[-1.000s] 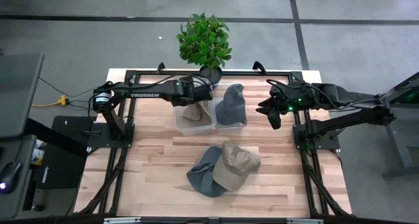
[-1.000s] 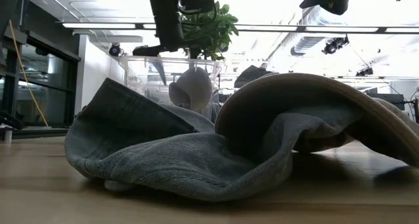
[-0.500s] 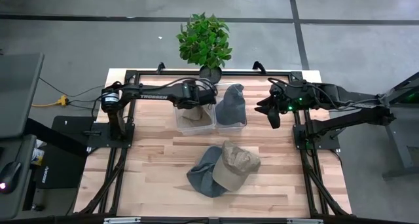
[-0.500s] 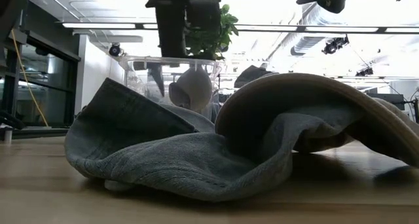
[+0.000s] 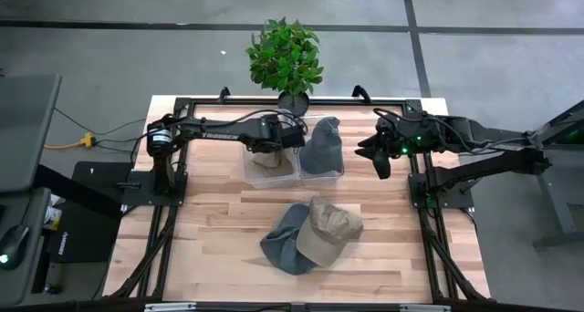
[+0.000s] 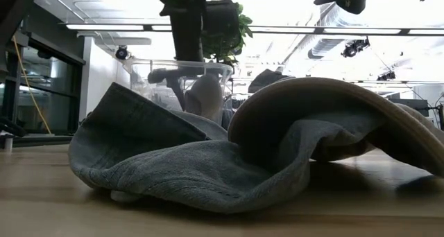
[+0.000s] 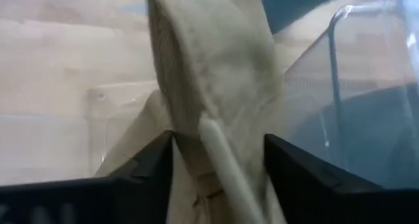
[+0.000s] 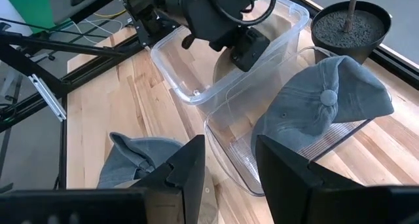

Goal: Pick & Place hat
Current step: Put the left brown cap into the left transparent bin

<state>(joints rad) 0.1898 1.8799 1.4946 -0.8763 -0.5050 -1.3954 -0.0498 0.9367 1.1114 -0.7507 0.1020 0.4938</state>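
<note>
Beige hat stands in a clear bin — tan cap overlaps a grey one

Your left gripper fills the clear plastic left bin beside a beige cap. A grey cap blocks the neighbouring clear bin. Bare wooden tabletop flanks the front hat pile.

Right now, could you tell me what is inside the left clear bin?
The left clear bin holds a beige hat, with the left end effector reaching in over it. The bin floor beneath the hat is covered.
</note>
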